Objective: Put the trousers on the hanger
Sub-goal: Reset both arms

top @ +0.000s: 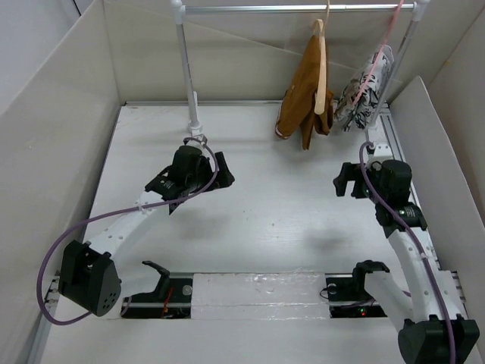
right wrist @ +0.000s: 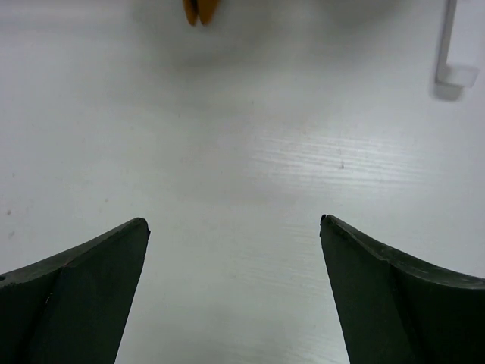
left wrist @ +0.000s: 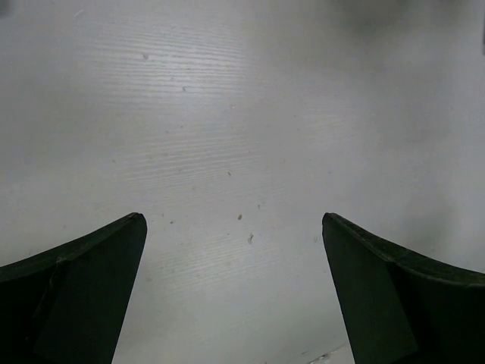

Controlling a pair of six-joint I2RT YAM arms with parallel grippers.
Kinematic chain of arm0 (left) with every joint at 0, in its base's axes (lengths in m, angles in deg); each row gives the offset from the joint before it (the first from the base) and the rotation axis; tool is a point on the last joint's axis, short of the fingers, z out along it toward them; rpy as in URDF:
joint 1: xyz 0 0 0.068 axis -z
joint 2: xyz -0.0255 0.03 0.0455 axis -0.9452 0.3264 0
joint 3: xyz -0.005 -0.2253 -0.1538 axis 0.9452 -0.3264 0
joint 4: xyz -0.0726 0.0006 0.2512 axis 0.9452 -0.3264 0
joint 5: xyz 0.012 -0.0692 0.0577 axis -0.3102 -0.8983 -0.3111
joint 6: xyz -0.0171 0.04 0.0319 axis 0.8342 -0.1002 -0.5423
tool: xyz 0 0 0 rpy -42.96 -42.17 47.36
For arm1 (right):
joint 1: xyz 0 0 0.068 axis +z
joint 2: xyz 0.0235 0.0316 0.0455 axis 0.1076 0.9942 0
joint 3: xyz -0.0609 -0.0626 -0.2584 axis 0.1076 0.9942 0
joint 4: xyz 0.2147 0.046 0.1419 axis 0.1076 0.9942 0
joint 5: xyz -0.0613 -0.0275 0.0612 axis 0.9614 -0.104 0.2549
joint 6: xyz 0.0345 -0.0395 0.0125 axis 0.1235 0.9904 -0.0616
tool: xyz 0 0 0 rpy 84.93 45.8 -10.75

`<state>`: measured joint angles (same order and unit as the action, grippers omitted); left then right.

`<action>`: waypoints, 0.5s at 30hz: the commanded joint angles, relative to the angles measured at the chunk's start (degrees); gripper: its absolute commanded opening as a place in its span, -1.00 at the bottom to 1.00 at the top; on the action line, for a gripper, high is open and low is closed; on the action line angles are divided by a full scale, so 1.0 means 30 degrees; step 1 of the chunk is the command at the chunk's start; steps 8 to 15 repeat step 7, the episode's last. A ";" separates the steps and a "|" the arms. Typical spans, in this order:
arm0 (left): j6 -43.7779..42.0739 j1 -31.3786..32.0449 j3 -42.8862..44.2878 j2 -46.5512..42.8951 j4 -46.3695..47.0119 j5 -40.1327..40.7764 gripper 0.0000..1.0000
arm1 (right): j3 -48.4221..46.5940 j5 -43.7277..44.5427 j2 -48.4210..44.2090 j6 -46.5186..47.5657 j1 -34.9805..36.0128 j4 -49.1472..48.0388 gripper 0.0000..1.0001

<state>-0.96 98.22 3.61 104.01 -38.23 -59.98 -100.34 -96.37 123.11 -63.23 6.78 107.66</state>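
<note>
Trousers point(top: 303, 95), rust-brown, draped on the wooden hanger point(top: 322, 72) hung from the far rail point(top: 295, 8); left pincer point(left wrist: 233, 220) and right pincer point(right wrist: 233, 221) spread empty over the tabletop point(top: 258, 220); risk: a nudge might slide the drape off.

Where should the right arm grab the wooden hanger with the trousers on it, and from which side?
Probably the bare wood near the top of the hanger, coming from the near side. The trousers cover its left, and the patterned cloth crowds its right.
</note>
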 commanded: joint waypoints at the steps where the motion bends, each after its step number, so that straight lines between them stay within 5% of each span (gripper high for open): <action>1: 0.0138 -0.0007 0.0442 -0.0675 0.2078 -0.1424 0.98 | -0.0042 -0.0144 0.0241 0.0607 0.0415 0.0060 1.00; 7: 0.0049 -0.0007 0.1903 -0.0645 0.2196 -0.0958 0.98 | -0.4631 0.0412 0.1735 0.1778 0.0154 0.0614 1.00; 15: 0.0049 -0.0007 0.1903 -0.0645 0.2196 -0.0958 0.98 | -0.4631 0.0412 0.1735 0.1778 0.0154 0.0614 1.00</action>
